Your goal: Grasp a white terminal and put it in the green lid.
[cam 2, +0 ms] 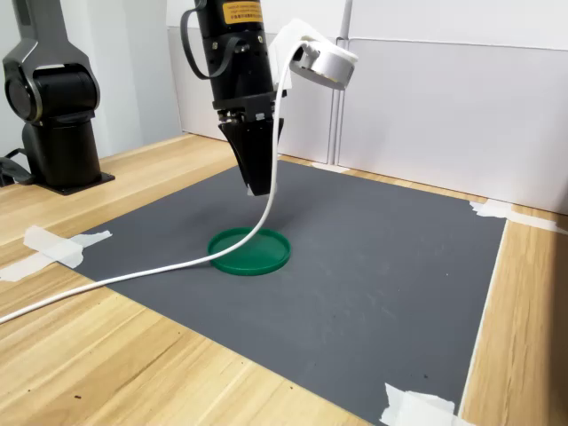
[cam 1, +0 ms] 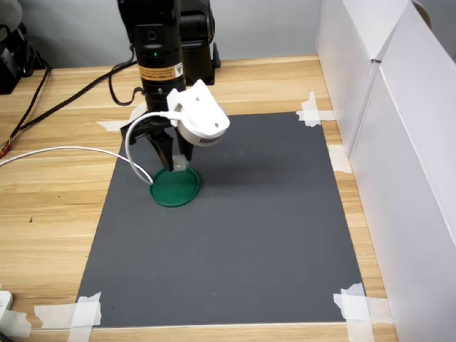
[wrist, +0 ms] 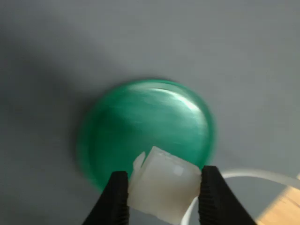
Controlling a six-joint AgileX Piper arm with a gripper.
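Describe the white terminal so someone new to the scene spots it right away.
Find the dark grey mat on the wooden table, then the green lid on it. Directly above, the gripper holds the white terminal: a small blocky white piece, unlike the flat tape strips and thin white cable.

A dark grey rectangular mat [cam 1: 235,235] lies on a light wooden table [cam 1: 50,221], white tape strips [cam 1: 356,306] holding its corners, with white panel walls [cam 1: 399,142] along the first exterior view's right.

Black arm [cam 1: 160,43], yellow label [cam 1: 159,71], white wrist camera [cam 1: 201,117], white cable [cam 2: 160,271]
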